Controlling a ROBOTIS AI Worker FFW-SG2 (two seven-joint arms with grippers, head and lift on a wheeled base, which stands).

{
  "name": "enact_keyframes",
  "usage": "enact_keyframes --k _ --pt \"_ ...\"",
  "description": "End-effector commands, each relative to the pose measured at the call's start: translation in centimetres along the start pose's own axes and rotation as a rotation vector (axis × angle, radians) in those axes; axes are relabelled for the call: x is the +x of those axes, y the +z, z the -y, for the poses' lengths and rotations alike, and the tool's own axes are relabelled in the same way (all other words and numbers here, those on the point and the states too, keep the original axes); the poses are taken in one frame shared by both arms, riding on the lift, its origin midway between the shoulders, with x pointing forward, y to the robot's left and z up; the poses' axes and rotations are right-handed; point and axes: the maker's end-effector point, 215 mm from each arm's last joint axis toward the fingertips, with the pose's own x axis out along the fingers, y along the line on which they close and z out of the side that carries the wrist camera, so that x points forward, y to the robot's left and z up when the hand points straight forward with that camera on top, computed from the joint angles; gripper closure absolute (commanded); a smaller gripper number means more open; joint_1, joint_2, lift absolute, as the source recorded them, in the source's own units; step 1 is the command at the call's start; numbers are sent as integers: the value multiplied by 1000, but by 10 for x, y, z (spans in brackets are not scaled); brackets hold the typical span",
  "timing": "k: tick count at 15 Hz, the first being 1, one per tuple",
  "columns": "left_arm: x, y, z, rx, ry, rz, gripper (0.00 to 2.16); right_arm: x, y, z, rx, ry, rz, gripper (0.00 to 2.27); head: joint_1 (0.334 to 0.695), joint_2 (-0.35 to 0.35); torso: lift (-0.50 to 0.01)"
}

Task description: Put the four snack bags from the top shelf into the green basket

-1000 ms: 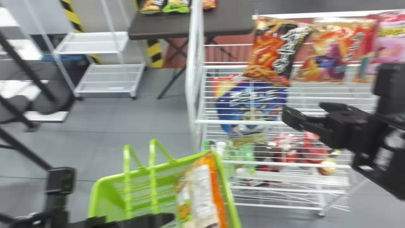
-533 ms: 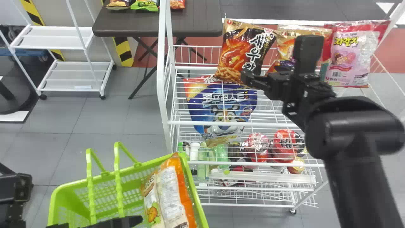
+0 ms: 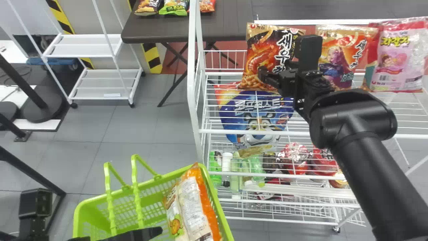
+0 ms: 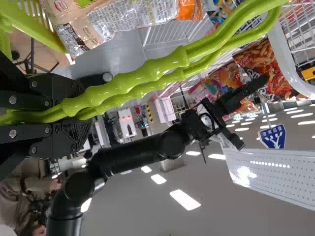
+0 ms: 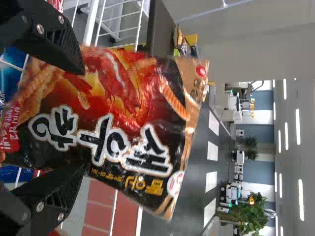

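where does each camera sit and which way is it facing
Head view: on the robot's head, facing forward and down at the white rack and green basket; left arm and right arm show.
Left wrist view: on the left wrist, looking past the left end effector along the basket handles; right arm shows farther off.
Right wrist view: on the right wrist, facing the black snack bag, right end effector parted.
Head and right wrist views share that bag.

The right gripper point(image 3: 272, 74) is raised, jaws parted; the left gripper point(image 3: 147, 233) sits low, jaws clamped.
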Motion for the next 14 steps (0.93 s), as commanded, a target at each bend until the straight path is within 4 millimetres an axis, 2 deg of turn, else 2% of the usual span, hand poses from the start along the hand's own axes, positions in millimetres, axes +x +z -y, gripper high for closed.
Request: enact_keyframes --k 1,2,3,6,8,11,12,14 --pt "-4 -2 0 -5 -6 6 2148 8 -1 -4 -26 3 -19 1609 695 92 0" --pt "-8 -1 0 -3 -3 18 2148 8 -2 -2 -23 -5 -20 2162 695 96 0" --pt "-10 -1 -2 -6 1 20 2148 6 -4 -3 -26 -11 -19 2260 695 100 0" --pt "-16 1 -1 -7 2 37 2148 -2 -5 -8 -19 -6 -2 2260 695 110 0" --pt "-21 1 -1 -9 5 47 2148 -17 7 -16 -10 3 34 2260 695 121 0" --pt "-23 0 -1 -12 6 51 2148 -65 31 -29 3 16 98 2260 695 138 0" --pt "-23 0 -1 -12 6 51 2148 -88 33 -29 6 14 96 2260 695 144 0" --pt "-21 3 0 -6 2 52 2148 -135 23 -25 19 11 57 2260 695 152 0"
